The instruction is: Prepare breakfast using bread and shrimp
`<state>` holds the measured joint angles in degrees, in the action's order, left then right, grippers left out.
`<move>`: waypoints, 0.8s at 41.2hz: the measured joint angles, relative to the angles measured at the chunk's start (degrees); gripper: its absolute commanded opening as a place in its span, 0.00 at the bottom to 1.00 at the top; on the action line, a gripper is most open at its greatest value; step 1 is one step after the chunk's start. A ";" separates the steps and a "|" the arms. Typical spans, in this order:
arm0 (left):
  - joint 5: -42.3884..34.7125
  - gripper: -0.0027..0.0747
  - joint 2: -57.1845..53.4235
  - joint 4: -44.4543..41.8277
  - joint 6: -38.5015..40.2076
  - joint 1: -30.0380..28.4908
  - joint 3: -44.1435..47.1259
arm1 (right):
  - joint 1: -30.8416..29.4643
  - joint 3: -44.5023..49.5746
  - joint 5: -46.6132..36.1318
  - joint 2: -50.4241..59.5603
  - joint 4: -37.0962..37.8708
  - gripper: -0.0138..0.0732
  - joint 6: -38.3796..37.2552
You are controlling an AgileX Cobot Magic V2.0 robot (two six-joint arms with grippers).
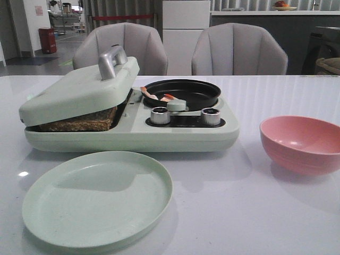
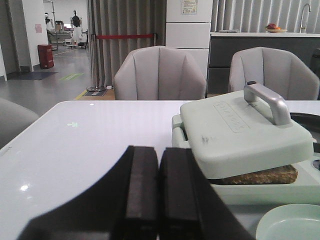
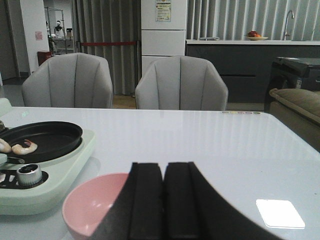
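White table: bread lies flat under lid, shrimp prob. curled in pan; both grippers pressed together.

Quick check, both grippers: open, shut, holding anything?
Left gripper: shut, holding nothing.
Right gripper: shut, holding nothing.

green plate front | pink bowl right | chairs behind

Glossy white table, matt plastic lid w/ metal handle
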<state>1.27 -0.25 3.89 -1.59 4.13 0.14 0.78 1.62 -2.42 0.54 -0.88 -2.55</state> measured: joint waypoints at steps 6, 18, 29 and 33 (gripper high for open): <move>0.00 0.16 0.00 0.00 0.00 0.00 0.00 | 0.00 0.00 0.80 0.00 0.08 0.26 -0.35; 0.00 0.16 0.00 0.00 0.00 0.00 0.00 | -1.15 0.00 0.80 0.00 1.43 0.26 -0.35; 0.00 0.16 0.00 0.00 0.00 0.00 0.00 | -1.89 0.00 0.80 0.00 1.46 0.26 -0.35; 0.00 0.16 0.00 0.00 0.00 0.00 0.00 | -1.89 0.00 0.80 0.00 1.56 0.26 -0.38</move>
<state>1.27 -0.25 3.89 -1.59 4.13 0.14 -1.11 1.62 -1.62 0.54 0.68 -2.93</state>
